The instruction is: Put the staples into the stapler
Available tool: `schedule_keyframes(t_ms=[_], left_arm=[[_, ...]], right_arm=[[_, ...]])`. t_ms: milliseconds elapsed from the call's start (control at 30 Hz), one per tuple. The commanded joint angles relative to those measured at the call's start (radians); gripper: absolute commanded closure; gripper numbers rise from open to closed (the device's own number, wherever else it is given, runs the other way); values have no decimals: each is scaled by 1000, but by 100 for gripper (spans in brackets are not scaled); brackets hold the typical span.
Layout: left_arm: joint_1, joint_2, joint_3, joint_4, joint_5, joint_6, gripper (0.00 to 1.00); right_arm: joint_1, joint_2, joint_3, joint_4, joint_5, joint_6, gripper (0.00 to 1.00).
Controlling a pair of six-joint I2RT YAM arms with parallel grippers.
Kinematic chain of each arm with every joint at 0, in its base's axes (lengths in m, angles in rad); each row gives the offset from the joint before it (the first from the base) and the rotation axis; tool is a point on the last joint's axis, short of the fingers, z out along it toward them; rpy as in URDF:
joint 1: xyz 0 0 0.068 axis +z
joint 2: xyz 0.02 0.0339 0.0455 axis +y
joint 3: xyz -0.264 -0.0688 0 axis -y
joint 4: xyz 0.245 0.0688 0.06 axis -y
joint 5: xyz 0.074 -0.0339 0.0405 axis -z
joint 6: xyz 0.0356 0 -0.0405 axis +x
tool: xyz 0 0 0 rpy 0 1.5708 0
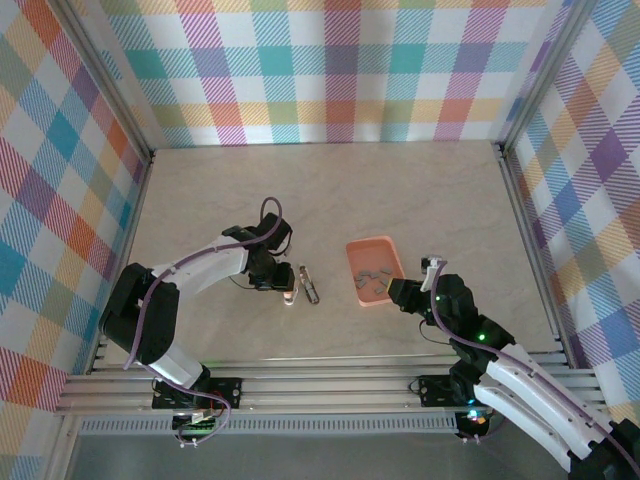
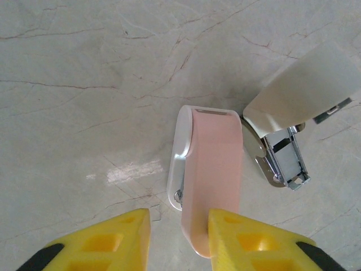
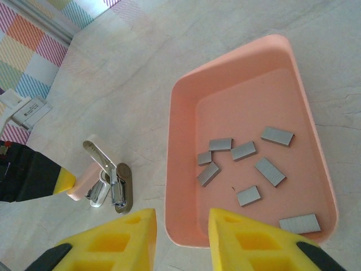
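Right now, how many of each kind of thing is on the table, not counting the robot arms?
Staple strips: 8
Pink stapler: 1
Grey stapler: 1
Salmon tray: 1
Total: 11

Overhead and close wrist views; common stapler [image 1: 311, 285]

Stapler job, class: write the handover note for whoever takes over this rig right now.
Left gripper: open, fingers apart at the end of the pink stapler.
Right gripper: open, empty, over the near rim of the tray.
Staples: eight strips, all in the tray.
Stapler: on the table beside the pink one, top lifted.
Done: stapler opened.
Left: pick a strip, load it, close.
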Motion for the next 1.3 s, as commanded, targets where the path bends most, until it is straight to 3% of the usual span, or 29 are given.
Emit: schedule_keyframes(t_ms=[0, 133, 267, 767, 1267], left_arm=[[-7, -1, -58, -24, -7, -7, 70], [-10, 50, -164, 45, -7, -27, 74], [-19, 80, -148, 46, -30, -23, 74], [-24, -59, 83, -89, -51, -12, 46], [-103, 96, 127, -148, -115, -19, 44]], right_arm=[[-2, -14, -9, -2, 12, -1, 69], [-2, -25, -14, -4, 18, -1, 69], [-2, -31, -9, -14, 23, -5, 69], [-2, -32, -11, -3, 26, -9, 69], [-2, -61, -15, -33, 31, -4, 69]])
